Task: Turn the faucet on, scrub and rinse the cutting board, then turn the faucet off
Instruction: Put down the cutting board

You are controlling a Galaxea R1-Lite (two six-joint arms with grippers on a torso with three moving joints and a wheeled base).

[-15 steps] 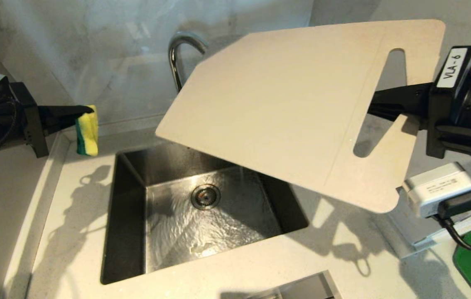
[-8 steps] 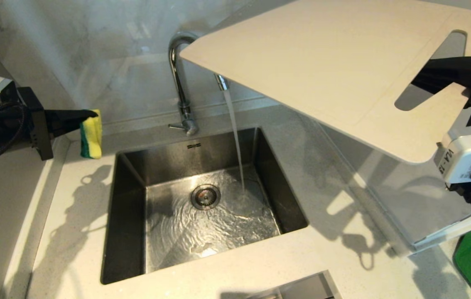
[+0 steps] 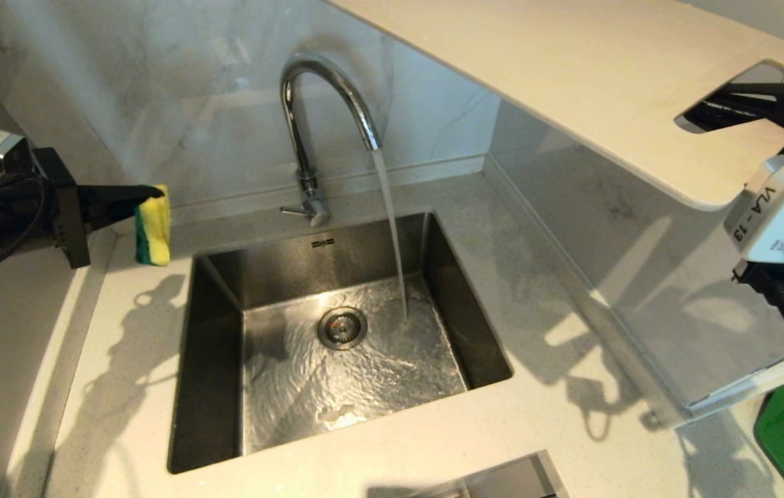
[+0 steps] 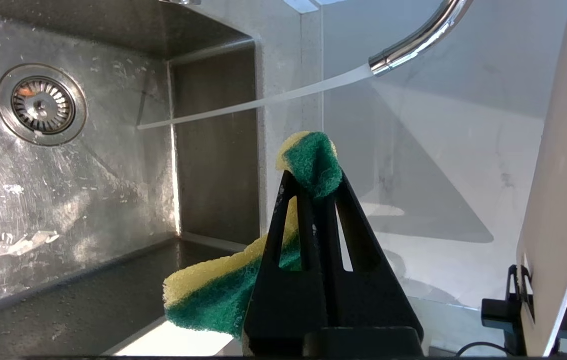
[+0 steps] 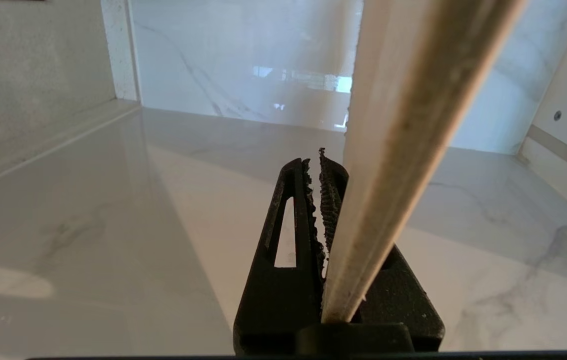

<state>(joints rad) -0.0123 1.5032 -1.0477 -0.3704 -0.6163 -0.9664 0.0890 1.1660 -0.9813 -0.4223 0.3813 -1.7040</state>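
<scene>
wet sink (image 3: 212, 360); right claw (image 3: 724, 107) grips cutting board (image 3: 572, 76).

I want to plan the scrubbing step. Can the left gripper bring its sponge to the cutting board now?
Probably yes. The left gripper holds the sponge beside the sink; nothing solid blocks its way to the cutting board, which the right gripper holds high.

The right gripper (image 3: 717, 111), clamped on the cutting board (image 3: 572, 76) at its handle cutout, has swung the board up and to the far right, clear of the sink (image 3: 212, 360). The faucet (image 3: 316, 90), hidden behind the board a second ago, now stands fully exposed, its stream (image 3: 392, 228) falling unobstructed into the basin.
</scene>
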